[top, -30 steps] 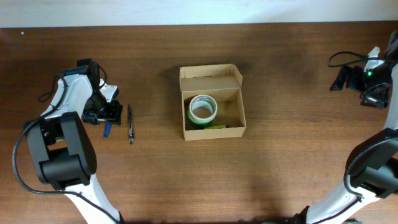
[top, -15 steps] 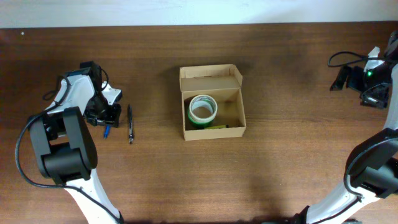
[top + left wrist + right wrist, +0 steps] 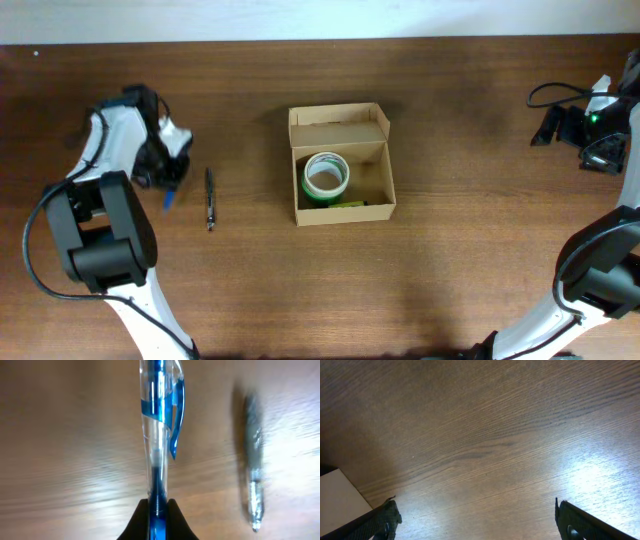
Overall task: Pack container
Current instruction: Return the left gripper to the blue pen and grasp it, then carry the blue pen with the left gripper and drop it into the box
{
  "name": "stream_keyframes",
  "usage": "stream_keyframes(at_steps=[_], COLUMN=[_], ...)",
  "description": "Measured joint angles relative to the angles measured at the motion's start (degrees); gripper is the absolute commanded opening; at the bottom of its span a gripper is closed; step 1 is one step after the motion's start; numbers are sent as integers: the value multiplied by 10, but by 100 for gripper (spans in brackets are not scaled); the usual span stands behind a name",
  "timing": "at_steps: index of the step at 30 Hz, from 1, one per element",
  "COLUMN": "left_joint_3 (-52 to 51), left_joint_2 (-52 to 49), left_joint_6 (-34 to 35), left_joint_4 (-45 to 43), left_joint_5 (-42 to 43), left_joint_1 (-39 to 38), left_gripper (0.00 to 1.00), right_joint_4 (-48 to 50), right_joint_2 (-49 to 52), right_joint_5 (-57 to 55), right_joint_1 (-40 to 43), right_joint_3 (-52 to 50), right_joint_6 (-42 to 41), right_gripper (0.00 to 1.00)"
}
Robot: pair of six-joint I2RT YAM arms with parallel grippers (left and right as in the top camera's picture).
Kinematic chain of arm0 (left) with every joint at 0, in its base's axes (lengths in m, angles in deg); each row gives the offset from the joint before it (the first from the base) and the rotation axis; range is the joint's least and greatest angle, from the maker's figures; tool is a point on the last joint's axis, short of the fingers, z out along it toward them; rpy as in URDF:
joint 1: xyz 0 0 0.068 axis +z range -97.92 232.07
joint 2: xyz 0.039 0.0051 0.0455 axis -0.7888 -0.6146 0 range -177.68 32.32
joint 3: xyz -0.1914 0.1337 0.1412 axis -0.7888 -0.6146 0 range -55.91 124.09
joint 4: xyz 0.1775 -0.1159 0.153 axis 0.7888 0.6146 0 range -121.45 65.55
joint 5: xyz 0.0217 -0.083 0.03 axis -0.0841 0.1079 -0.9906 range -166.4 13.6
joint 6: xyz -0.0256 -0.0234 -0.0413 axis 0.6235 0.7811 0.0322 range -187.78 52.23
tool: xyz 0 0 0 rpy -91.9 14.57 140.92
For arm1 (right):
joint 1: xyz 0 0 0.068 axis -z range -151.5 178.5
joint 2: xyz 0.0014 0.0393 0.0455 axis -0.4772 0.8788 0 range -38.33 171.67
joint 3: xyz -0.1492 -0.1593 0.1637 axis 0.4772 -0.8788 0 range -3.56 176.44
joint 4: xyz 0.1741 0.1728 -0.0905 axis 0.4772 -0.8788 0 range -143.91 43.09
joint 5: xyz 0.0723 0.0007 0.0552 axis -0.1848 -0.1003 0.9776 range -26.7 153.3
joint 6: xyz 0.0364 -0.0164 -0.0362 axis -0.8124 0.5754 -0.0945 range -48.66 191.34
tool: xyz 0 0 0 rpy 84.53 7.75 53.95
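Pinching blue pen (image 3: 159, 420) lengthwise, left gripper (image 3: 157, 509).

There was one open tan cardboard box (image 3: 340, 125), one green tape roll (image 3: 311, 178) with a white core, and two pens: one clear blue plastic pen (image 3: 159, 435) and one slim dark grey pen (image 3: 209, 198).

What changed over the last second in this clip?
The left gripper, shut on the blue pen, shifted slightly toward the far edge of the table, taking the pen along, seemingly off the wood. The dark pen, the container, the green tape roll inside it and the open right gripper stayed put.
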Motion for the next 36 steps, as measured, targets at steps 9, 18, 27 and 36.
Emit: stream_keyframes(at_steps=[9, 18, 27, 36], left_joint_3=[331, 376, 376, 376], left_joint_2=[22, 59, 7, -98], left_joint_6=[-74, -171, -199, -201], left_joint_4=[174, 216, 220, 239], left_joint_5=[93, 108, 58, 51], left_joint_1=[-36, -294, -447, -477], left_gripper=[2, 2, 2, 1], right_joint_4=[0, 0, 0, 0], right_joint_2=[0, 0, 0, 0], right_joint_5=[0, 0, 0, 0], right_joint_1=[0, 0, 0, 0], right_joint_3=[0, 0, 0, 0], right_joint_6=[0, 0, 0, -1], right_gripper=[99, 99, 99, 99])
